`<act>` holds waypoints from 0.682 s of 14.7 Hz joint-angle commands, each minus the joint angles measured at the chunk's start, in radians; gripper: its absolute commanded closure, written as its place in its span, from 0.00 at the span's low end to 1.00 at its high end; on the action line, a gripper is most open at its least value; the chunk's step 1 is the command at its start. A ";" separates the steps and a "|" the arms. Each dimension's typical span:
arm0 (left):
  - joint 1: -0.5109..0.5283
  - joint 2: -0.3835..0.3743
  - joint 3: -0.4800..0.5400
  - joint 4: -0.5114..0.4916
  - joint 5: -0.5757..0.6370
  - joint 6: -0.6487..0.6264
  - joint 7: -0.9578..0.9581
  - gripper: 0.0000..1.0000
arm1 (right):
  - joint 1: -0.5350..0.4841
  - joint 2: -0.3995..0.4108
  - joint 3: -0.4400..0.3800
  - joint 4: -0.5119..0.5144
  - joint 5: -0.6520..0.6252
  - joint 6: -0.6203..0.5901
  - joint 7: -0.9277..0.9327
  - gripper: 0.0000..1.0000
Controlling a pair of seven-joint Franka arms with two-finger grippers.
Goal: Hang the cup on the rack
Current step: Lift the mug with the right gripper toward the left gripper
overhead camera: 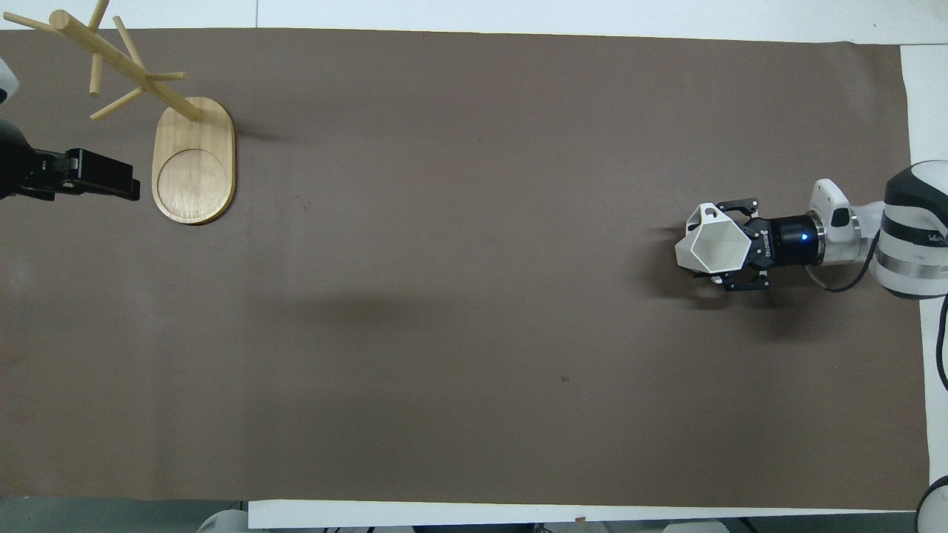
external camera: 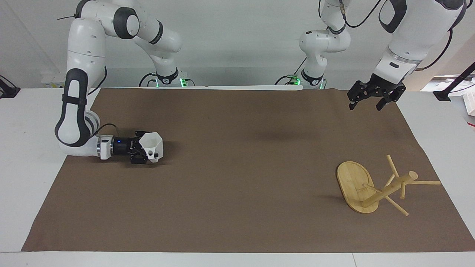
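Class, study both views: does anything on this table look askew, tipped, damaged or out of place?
Nothing stands out. The rack stands on its flat base at the left arm's end of the table, pegs bare. The right gripper is shut on the cup, mouth up, low over the brown mat. The left gripper waits open in the air.

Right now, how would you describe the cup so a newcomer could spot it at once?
Start at the brown mat covering the table and go to the right arm's end. There the right gripper, reaching in low and sideways, is shut on the cup. It is small, white and faceted with a squared loop handle, unlike the bamboo mug rack at the left arm's end.
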 commanded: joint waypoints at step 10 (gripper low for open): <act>-0.352 0.122 -0.027 0.037 -0.004 0.273 -0.489 0.01 | 0.558 -0.235 -0.001 -0.022 0.333 0.583 0.380 0.80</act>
